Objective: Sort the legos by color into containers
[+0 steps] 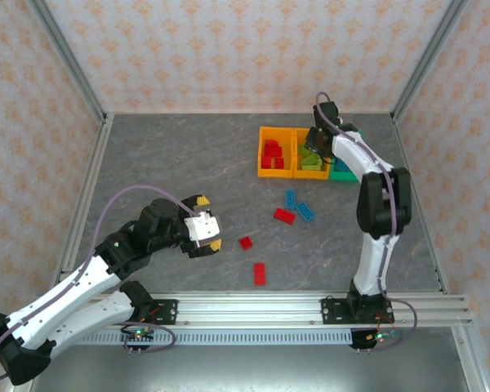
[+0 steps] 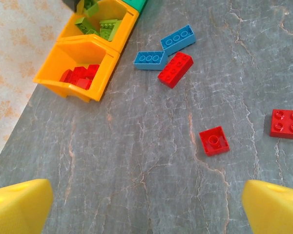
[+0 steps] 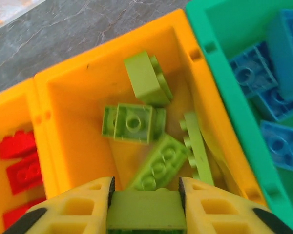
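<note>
Grey veined worktop enclosed by patterned walls. The left gripper has its jaws wide apart and empty above bare worktop. Five loose bricks, three red and two blue, lie ahead of it and to its right. The right gripper has its jaws clamped on a lime brick over the middle orange bin. That bin sits between the red-filled orange bin and the green bin, which contains blue bricks.
</note>
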Controlling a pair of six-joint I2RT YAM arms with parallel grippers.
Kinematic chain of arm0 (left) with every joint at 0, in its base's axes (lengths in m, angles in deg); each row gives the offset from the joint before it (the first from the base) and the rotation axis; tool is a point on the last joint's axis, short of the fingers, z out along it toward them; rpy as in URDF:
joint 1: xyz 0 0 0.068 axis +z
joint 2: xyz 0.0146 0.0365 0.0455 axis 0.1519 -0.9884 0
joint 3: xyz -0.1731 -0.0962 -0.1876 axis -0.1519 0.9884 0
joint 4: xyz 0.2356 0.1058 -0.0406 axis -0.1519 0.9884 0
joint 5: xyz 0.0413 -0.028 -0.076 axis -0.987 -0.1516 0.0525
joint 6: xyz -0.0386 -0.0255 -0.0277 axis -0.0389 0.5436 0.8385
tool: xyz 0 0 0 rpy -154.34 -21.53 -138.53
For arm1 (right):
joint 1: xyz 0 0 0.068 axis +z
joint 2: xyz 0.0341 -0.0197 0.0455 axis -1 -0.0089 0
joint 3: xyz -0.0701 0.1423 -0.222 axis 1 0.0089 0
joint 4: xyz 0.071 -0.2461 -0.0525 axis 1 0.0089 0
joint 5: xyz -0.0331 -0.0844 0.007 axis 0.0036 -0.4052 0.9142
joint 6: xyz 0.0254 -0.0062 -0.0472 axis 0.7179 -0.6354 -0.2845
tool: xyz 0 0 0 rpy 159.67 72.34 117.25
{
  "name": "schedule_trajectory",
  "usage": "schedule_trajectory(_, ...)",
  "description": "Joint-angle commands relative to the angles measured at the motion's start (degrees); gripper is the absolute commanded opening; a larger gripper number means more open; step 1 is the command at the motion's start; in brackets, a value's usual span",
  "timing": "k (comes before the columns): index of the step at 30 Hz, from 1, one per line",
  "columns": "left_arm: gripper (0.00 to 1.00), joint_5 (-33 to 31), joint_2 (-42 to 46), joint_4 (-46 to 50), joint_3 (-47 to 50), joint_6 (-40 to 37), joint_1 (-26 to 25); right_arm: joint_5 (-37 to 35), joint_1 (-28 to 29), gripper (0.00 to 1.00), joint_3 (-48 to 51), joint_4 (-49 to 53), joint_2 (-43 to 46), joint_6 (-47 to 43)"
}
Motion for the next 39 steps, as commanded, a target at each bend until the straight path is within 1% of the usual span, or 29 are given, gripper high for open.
schedule_trajectory(1, 1.00, 0.0, 1.5, -1.1, 0.7, 1.2, 0.4, 1.3, 0.0, 0.48, -8.0, 6.9, -2.0, -1.1)
schedule_trajectory(2, 1.00, 0.1, 1.5, -1.2, 0.8, 1.2, 0.5, 1.5, 0.0, 0.52, -8.8, 7.5, -1.8, -1.0)
schedule_trajectory(3, 1.00, 0.2, 1.4, -1.3, 0.8, 1.2, 0.4, 1.7, 0.0, 0.54, -8.8, 7.8, -1.1, -1.0)
schedule_trajectory(6, 1.00, 0.9, 0.8, -1.1, 0.4, 1.3, 0.5, 1.7, 0.0, 0.56, -5.7, 8.0, 3.2, -1.0)
schedule_trajectory(9, 1.00, 2.1, 0.3, -0.8, -0.2, 1.7, 0.5, 3.8, 0.0, 0.56, 2.0, 7.2, 10.7, -0.4)
schedule_trajectory(12, 1.00, 3.2, -0.3, -0.6, -0.4, 1.9, 0.5, 6.8, 1.3, 0.56, 14.6, 3.4, 20.9, 0.4)
schedule_trajectory(14, 1.00, 3.8, -1.0, -0.2, -0.7, 1.6, 0.6, 8.0, 3.4, 0.56, 22.7, 0.7, 26.9, 0.2)
schedule_trajectory(17, 1.00, 4.8, -2.1, 0.3, -1.3, 1.5, 0.9, 8.1, 8.0, 0.58, 28.6, 1.9, 30.4, -1.7)
schedule_trajectory(20, 1.00, 5.8, -2.9, 0.7, -1.7, 1.3, 1.1, 6.4, 13.0, 0.61, 31.0, 2.9, 29.4, -4.1)
schedule_trajectory(22, 1.00, 6.1, -3.3, 0.8, -1.8, 1.3, 1.2, 4.1, 15.1, 0.62, 30.8, 3.6, 26.8, -5.2)
schedule_trajectory(26, 1.00, 6.1, -3.6, 1.3, -1.7, 1.0, 1.3, -0.6, 16.6, 0.62, 26.9, 4.8, 19.6, -7.3)
schedule_trajectory(28, 1.00, 5.7, -3.5, 1.9, -1.8, 0.9, 1.2, -3.1, 16.7, 0.64, 24.6, 5.2, 15.5, -8.0)
schedule_trajectory(30, 1.00, 5.5, -3.3, 2.0, -1.9, 0.9, 1.3, -3.7, 16.8, 0.66, 22.1, 5.4, 11.7, -8.5)
schedule_trajectory(32, 1.00, 5.4, -3.0, 1.9, -1.7, 0.7, 1.3, -2.7, 16.8, 0.66, 20.0, 5.3, 8.3, -8.7)
schedule_trajectory(33, 1.00, 5.3, -3.0, 1.9, -1.7, 0.8, 1.3, -2.5, 16.8, 0.63, 19.5, 5.2, 7.1, -8.6)
schedule_trajectory(35, 1.00, 5.1, -2.9, 2.1, -1.7, 0.6, 1.3, -2.1, 16.8, 0.54, 18.8, 5.2, 5.5, -7.7)
schedule_trajectory(37, 1.00, 4.9, -2.9, 2.3, -1.8, 0.6, 1.3, -1.9, 16.7, 0.42, 19.1, 5.1, 5.3, -6.6)
schedule_trajectory(39, 1.00, 5.0, -2.9, 2.2, -1.8, 0.5, 1.3, -1.9, 16.8, 0.35, 19.8, 4.9, 6.2, -5.9)
